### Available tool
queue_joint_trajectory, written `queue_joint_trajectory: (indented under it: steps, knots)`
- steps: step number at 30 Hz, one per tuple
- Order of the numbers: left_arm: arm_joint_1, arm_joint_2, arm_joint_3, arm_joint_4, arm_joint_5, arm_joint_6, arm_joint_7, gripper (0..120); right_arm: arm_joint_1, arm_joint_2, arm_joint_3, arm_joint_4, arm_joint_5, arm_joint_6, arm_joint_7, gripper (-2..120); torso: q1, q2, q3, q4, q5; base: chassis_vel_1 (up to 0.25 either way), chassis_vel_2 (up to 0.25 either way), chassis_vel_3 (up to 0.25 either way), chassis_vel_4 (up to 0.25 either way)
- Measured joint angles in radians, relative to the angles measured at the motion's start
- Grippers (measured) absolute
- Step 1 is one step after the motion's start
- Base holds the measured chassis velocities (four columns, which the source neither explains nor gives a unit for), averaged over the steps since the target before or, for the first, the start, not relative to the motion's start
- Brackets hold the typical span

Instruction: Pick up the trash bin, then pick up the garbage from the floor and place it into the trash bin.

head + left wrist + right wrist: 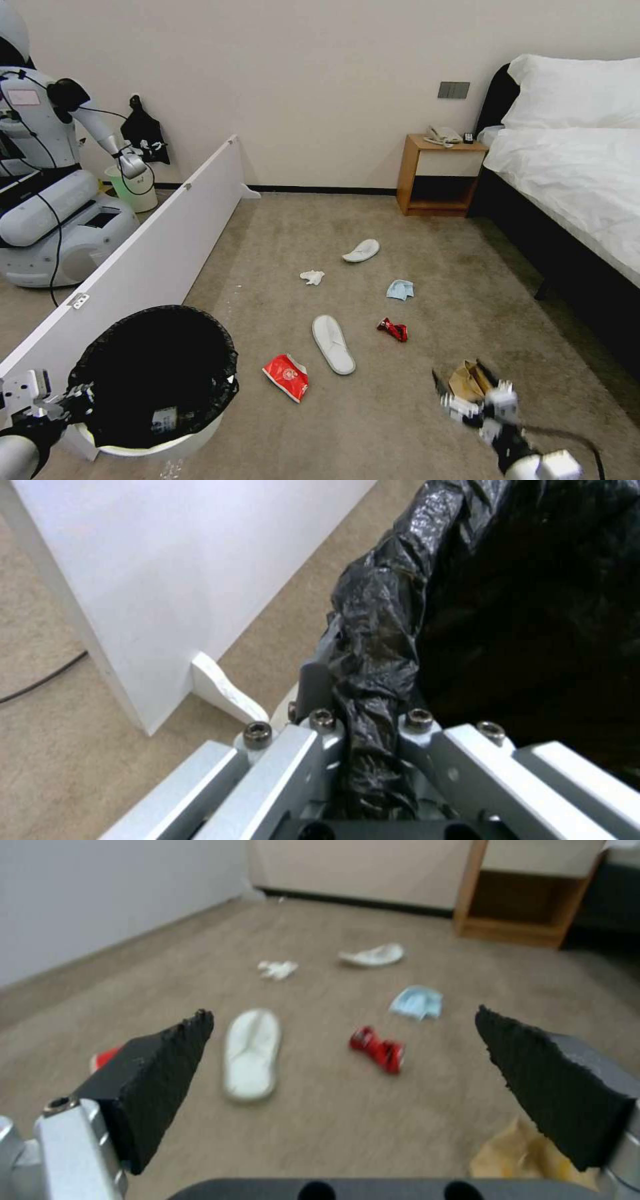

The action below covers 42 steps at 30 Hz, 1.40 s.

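Black liner over a white trash bin (157, 380), sitting lower left of the head view, with the left gripper (70, 402) clamped on its near rim. Right gripper (481, 408) is lower right, just in front of the crumpled brown paper bag (468, 380), which peeks out right above it in frame. So the right arm is clearly the nearer one for that bag. The rest is farther up the frame: red packet (287, 376), near slipper (333, 343) lying lengthwise away from the robot, crushed red can (393, 329), mask (400, 289), tissue (312, 277), far slipper (361, 251).

Left wrist view: fingers pinched together on the bagged rim (373, 680), white divider panel (167, 570) just beside it.

Right wrist view: pads (160, 1075) spread wide, nothing between them. Paper bag (513, 1155) sits at the lower right edge, below the right-hand pad, so I'd say it's off-centre from the gap.
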State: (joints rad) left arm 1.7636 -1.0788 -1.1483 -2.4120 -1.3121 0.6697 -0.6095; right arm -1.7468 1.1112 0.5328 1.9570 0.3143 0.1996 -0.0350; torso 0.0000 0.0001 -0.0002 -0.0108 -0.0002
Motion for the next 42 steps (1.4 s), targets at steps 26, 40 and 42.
queue_joint_trajectory:
  steps: [26, 40, 42]
  knots:
    - [-0.011, 0.009, -0.004, -0.014, -0.032, -0.003, 0.006, 3, 0.015, 0.07, -0.048, -0.068, -0.038, 0.027, -0.027, 100, 0.0, 0.0, 0.0, 0.0, 0.0001, -0.026, 0.025, 0.024, -0.025]
    - [-0.006, 0.003, 0.002, -0.024, -0.033, -0.003, 0.005, 3, 0.01, 0.066, -0.043, -0.07, -0.034, 0.03, -0.033, 100, 0.0, 0.0, 0.0, 0.0, 0.0002, -0.051, 0.045, 0.047, -0.045]
    - [-0.006, 0.003, 0.004, -0.024, -0.033, -0.003, 0.005, 3, 0.01, 0.067, -0.043, -0.072, -0.033, 0.03, -0.033, 100, 0.0, 0.0, 0.0, 0.0001, 0.0001, -0.04, 0.05, 0.054, -0.036]
